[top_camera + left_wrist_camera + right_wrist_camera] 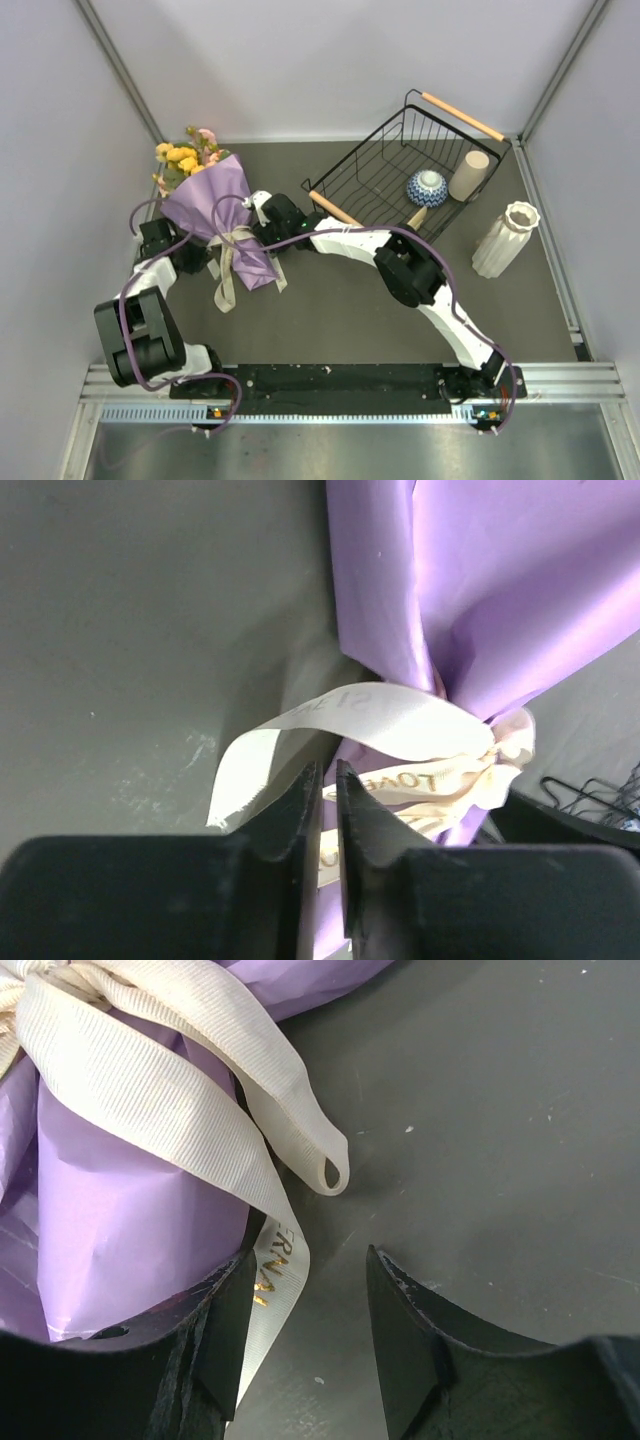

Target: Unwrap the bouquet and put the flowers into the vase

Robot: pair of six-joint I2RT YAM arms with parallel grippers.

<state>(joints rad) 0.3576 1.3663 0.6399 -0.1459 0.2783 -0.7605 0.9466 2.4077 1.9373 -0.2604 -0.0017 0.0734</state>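
Observation:
The bouquet (215,210) lies on the dark table, a lilac paper cone with the flowers (185,157) at its far-left wide end. A cream ribbon (228,272) ties its narrow neck. My left gripper (207,262) sits at the left of the bow. In the left wrist view this gripper (328,768) is shut, with a tail of the ribbon (370,720) lying beyond its tips. My right gripper (263,244) is at the bow's right side. There it (308,1255) stands open on the table, and a ribbon tail (275,1280) lies against its left finger. The vase (505,238) stands upright at the right.
A black wire basket (385,150) with wooden handles stands at the back, holding a blue-and-white bowl (427,187) and a cream cup (470,175). Grey walls close in the table on the left, back and right.

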